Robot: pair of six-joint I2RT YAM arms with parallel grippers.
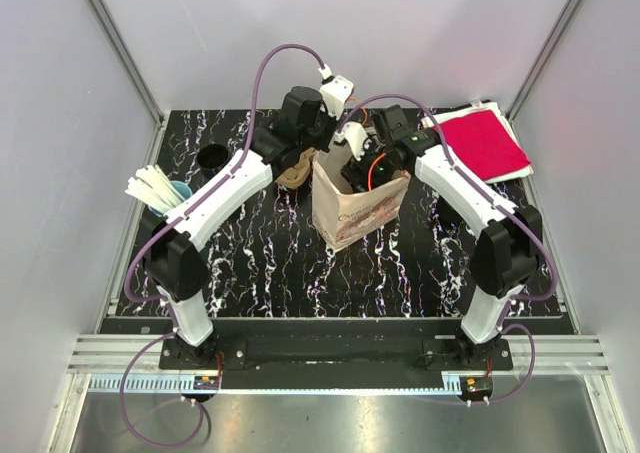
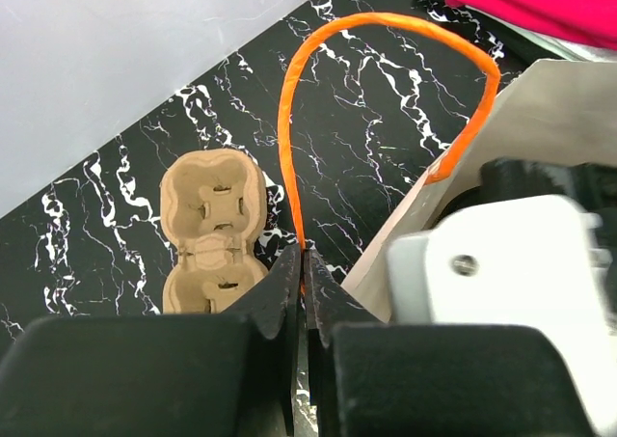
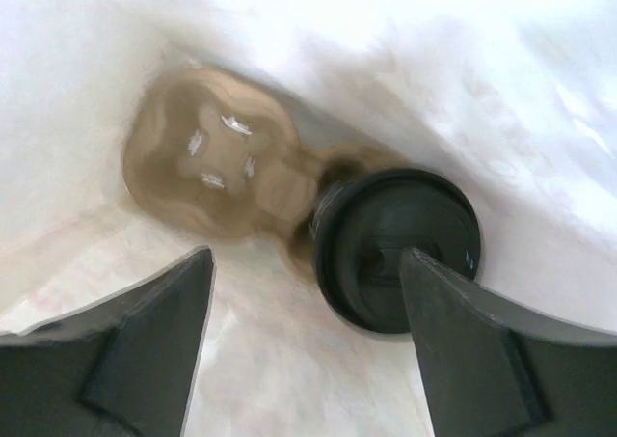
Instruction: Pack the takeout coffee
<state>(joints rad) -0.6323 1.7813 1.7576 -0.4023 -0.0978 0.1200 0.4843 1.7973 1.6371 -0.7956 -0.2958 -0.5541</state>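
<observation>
A brown paper bag [image 1: 352, 208] stands open mid-table. My left gripper [image 2: 305, 259] is shut on the bag's orange handle [image 2: 386, 20] and holds it up at the bag's left rim [image 1: 318, 151]. My right gripper [image 3: 304, 263] is open and reaches down inside the bag [image 1: 360, 169]. Below it, a black-lidded coffee cup [image 3: 395, 249] sits in one pocket of a cardboard cup carrier [image 3: 207, 172] on the bag's floor. The carrier's other pocket is empty. The right finger [image 3: 482, 350] is beside the lid and does not grip it.
A second empty cardboard carrier [image 2: 212, 230] lies on the table left of the bag [image 1: 293, 176]. A black cup [image 1: 212, 157] and a blue cup of white sticks [image 1: 160, 188] stand at the left. Red napkins [image 1: 483, 141] lie back right.
</observation>
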